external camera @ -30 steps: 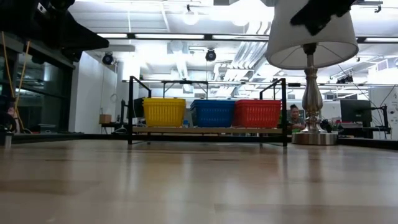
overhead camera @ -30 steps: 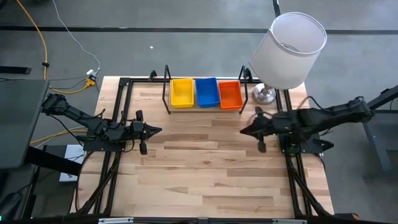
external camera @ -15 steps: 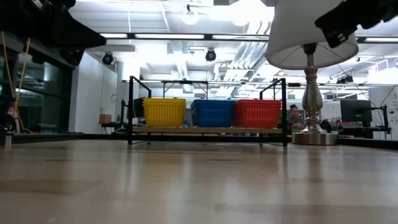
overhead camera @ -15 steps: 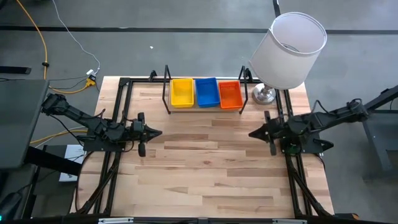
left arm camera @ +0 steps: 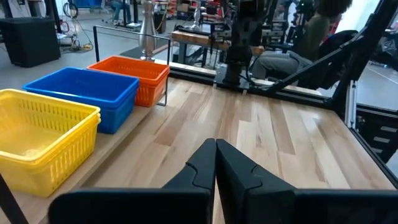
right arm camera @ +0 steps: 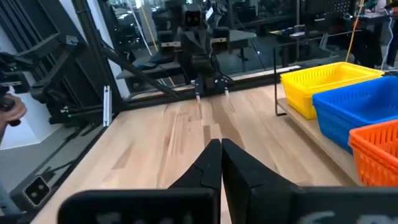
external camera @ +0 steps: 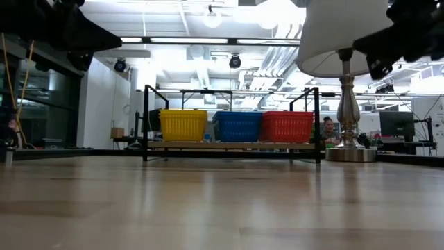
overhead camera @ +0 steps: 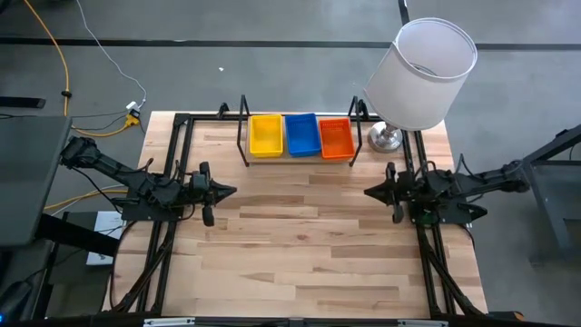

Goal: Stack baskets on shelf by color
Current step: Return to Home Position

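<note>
Plastic baskets — apart from left gripper, right gripper.

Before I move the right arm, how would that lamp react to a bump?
Probably top-heavy: the lamp has a wide shade on a slim stem over a small round base, so a high knock could tip it. The base looks metal, perhaps weighty; a low nudge might slide it.

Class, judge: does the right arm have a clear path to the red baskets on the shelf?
Probably yes: only bare tabletop lies between the right end effector and the red baskets; the lamp stands off to one side.
</note>
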Robot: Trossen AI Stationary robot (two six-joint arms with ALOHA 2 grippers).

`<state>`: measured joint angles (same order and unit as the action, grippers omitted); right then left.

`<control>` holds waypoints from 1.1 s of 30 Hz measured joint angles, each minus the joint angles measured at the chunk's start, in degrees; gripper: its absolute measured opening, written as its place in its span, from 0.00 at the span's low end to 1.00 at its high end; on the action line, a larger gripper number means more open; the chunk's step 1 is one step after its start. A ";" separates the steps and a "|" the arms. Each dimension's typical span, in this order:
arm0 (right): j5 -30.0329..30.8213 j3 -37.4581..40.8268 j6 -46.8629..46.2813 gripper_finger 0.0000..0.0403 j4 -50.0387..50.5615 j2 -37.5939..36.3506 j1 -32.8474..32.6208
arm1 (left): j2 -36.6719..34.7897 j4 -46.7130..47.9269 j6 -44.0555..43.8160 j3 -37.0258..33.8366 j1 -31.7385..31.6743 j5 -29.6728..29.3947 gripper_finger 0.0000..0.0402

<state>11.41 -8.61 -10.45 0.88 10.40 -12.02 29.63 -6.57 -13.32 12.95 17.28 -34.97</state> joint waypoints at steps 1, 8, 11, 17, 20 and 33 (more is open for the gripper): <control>-0.60 0.92 0.16 0.00 -0.89 -0.24 0.86 | 0.00 0.00 0.00 0.00 0.00 -0.11 0.00; -4.80 2.96 4.27 0.00 -4.14 -2.41 5.33 | -0.01 -1.25 1.51 0.00 0.00 -0.42 0.00; -5.61 2.96 6.20 0.00 -4.17 -3.79 5.65 | 0.00 -1.29 1.51 0.00 0.00 -0.42 0.00; -5.96 5.42 6.79 0.00 -5.57 -7.24 4.73 | 0.00 -1.45 1.51 0.00 0.00 -0.42 0.00; -4.98 8.01 6.70 0.00 -6.19 -9.44 3.86 | 0.00 -2.08 1.49 0.00 0.00 -0.40 0.00; -2.14 7.98 6.82 0.00 -3.07 -9.01 3.62 | 0.00 -0.09 4.54 0.00 -0.12 -1.20 0.00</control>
<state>9.27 -0.62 -3.63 -2.18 1.38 -8.40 29.63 -6.66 -8.78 12.95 17.16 -36.17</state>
